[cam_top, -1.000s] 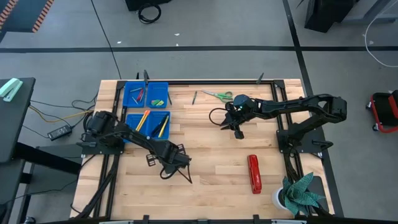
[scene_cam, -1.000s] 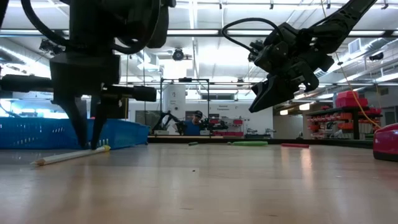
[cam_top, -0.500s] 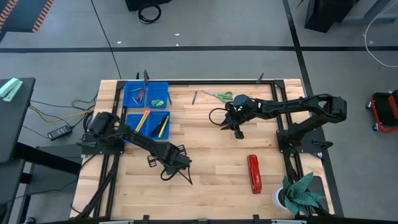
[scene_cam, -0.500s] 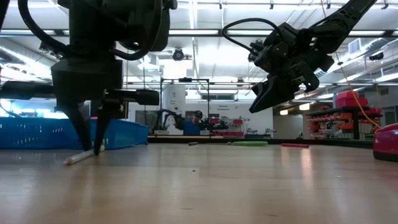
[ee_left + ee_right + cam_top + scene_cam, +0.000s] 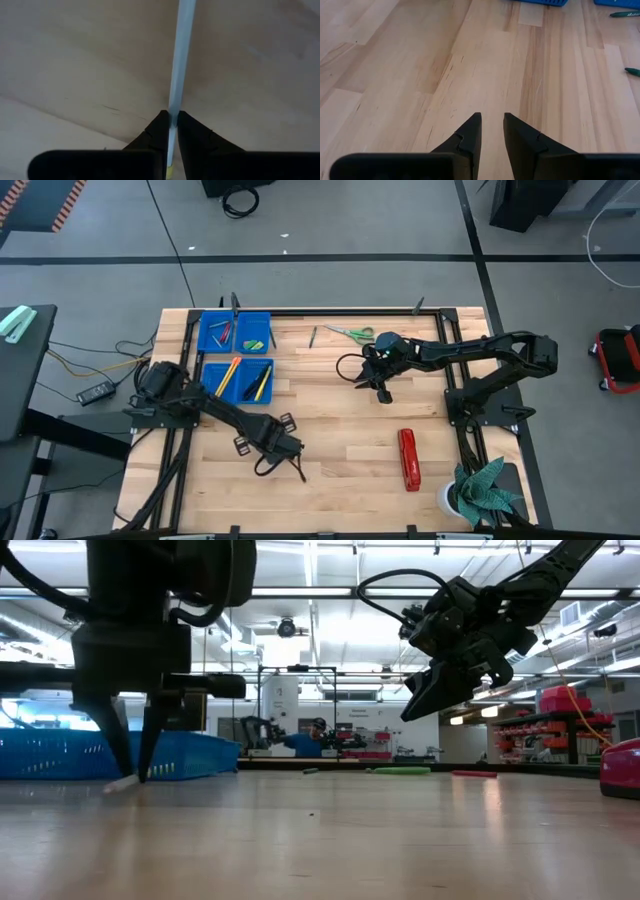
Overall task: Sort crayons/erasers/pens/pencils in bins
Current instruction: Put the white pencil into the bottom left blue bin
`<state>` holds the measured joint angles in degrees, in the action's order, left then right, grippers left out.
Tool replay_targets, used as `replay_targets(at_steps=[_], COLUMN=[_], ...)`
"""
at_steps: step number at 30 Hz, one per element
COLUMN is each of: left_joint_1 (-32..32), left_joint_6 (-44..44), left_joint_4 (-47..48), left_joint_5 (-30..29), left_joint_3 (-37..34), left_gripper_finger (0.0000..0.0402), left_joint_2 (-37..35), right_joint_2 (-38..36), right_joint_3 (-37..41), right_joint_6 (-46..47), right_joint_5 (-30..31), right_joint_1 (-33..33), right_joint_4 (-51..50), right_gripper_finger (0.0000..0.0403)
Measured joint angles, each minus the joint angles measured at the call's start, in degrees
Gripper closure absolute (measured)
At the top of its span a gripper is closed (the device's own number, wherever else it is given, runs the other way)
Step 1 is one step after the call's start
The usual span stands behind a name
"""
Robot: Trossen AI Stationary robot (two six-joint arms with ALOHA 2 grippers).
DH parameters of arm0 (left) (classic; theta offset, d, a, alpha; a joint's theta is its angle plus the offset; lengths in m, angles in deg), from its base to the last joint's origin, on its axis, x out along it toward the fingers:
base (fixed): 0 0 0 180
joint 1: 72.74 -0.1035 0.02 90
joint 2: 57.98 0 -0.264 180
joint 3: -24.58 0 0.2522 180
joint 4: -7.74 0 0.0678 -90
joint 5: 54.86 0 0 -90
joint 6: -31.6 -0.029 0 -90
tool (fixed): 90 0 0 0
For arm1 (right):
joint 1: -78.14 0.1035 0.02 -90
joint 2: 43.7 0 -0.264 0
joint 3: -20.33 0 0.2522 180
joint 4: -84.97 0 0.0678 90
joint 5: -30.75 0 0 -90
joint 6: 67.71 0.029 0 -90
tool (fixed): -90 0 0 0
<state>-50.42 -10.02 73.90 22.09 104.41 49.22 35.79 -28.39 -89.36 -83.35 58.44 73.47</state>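
Note:
A long white pencil [image 5: 181, 55] lies low over the wooden table at the near left, and my left gripper [image 5: 290, 462] is shut on it. The low view shows the gripper [image 5: 130, 768] pointing down, with the pencil's pale end [image 5: 122, 783] at the table. My right gripper [image 5: 383, 392] hangs open above the table's middle, nothing between its fingers [image 5: 470, 132]. Three blue bins [image 5: 236, 355] stand together at the far left, holding coloured sticks. My left gripper pinches the white pencil's shaft [image 5: 173, 118] between its two fingers, close to the pencil's yellow end [image 5: 170, 173]. The fingers come from above, pointing steeply down, and lie across the pencil. The long free part reaches away over the table, its end [image 5: 122, 783] on the wood.
Green-handled scissors [image 5: 350, 332] and a dark pen [image 5: 312, 336] lie near the far edge. A red stapler [image 5: 408, 459] lies at the near right, with a potted plant [image 5: 482, 492] past the near right corner. Bare wood lies between the arms.
My left gripper has rolled about its own axis and shifted slightly toward the table's left. The white pencil has swung around on the table with it: in the low view it first lay long across the picture and now shows end-on, only a short stub.

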Motion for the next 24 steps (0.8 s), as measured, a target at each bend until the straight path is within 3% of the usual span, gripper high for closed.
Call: replay_targets(at_steps=[5,10,19,24], left_joint_1=[2.1,3.7,3.2,2.7], left_joint_6=[9.0,22.2,47.7,58.1], left_joint_4=[1.1,7.1,23.2,32.3], left_joint_5=[0.0,-1.9,-5.0,-10.3], left_joint_3=[0.3,5.1,17.9,19.3], left_gripper_finger=[0.0369,0.0368,0.0375,0.0382], left_joint_2=[0.0,-0.1,-0.1,-1.3], right_joint_2=[0.0,0.0,0.0,0.0], right_joint_3=[0.0,0.0,0.0,0.0], right_joint_6=[0.0,0.0,0.5,0.5], right_joint_5=[0.0,0.0,0.0,0.0], right_joint_1=[0.0,0.0,0.0,0.0], right_joint_4=[0.0,0.0,0.1,0.1], right_gripper_finger=[0.0315,0.0315,0.0315,0.0315])
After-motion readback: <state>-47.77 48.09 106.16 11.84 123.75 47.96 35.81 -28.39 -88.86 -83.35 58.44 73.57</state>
